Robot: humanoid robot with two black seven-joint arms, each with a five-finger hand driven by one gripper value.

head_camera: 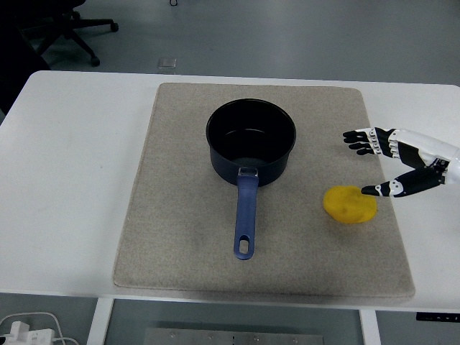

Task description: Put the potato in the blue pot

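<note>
Where it lies on the mat (180,237), the potato (350,204) is a smooth, rounded oval of bright yellow with a faint brownish fleck or two on its skin, resting flat at about four o'clock from the blue pot (251,141) and well apart from it. The mat is a square of coarse, beige, felt-like fabric with rounded corners, spread over the glossy white table (72,158). The pot is round and deep, its inside dark and shiny, its outer wall navy; a long blue handle (245,221) with a hanging hole at the end runs straight toward six o'clock. The right hand (384,162), jointed in black and white, reaches in from three o'clock with fingers spread wide and holding nothing; its thumb tip sits just at the potato's upper right edge, whether touching cannot be told.
</note>
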